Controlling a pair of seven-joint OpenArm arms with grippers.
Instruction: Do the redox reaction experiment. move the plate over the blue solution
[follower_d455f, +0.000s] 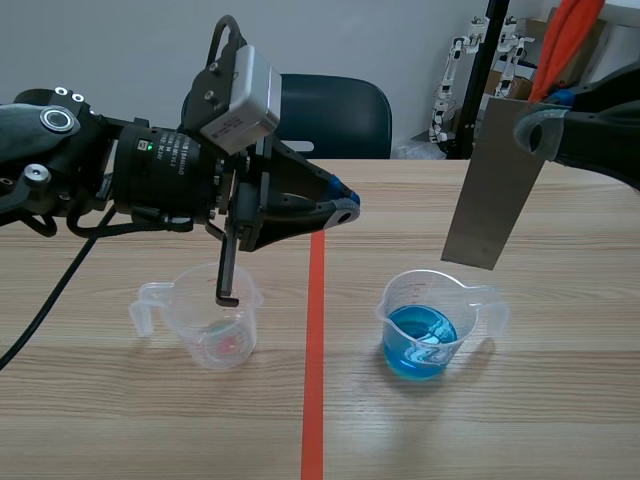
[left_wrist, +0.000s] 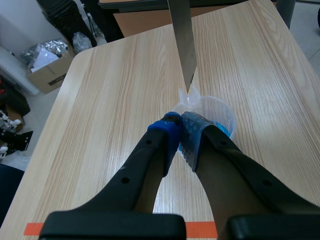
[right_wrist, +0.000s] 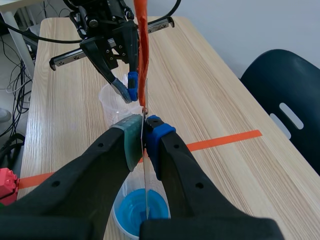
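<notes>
Plate (follower_d455f: 497, 180) hangs edge-down, pinched in raised right tool (right_wrist: 144, 131), just above blue-solution beaker (follower_d455f: 392, 305); left tool (left_wrist: 181, 122) closed, empty.

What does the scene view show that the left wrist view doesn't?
The scene view: the clear beaker below the left arm, the chair, and the right gripper holding the plate. Both: a box beyond the table, the plate's lower end near the blue beaker's rim, and the shut left gripper.
</notes>
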